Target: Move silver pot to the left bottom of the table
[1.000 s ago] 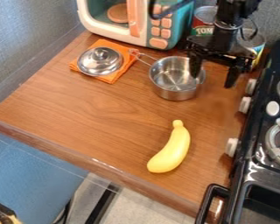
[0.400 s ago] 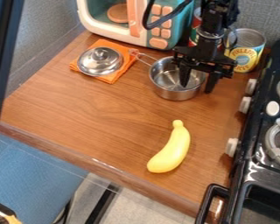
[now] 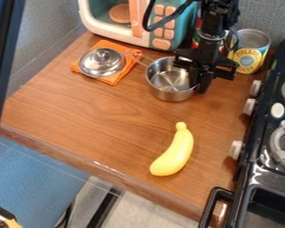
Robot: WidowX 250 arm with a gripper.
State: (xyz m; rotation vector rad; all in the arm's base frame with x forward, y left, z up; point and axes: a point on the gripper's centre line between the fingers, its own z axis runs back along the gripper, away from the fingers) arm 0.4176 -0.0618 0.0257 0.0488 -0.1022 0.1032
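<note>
The gripper point(image 3: 199, 88) is at the right rim of the silver pot point(image 3: 168, 92), its two fingers closed together on the pot's wall, one inside and one outside. The pot stands upright in the upper middle of the wooden table point(image 3: 103, 120), its thin handle pointing to the upper left. Part of the pot's right rim is hidden behind the gripper.
A metal lid point(image 3: 102, 62) rests on an orange cloth point(image 3: 116, 77) left of the pot. A yellow banana point(image 3: 176, 152) lies below it. Behind are a toy microwave point(image 3: 160, 26) and a can point(image 3: 250, 51); a stove point(image 3: 264, 147) borders the right side.
The gripper has moved left and down to the pot, and its fingers have come together on the rim. The pot has shifted slightly left.
</note>
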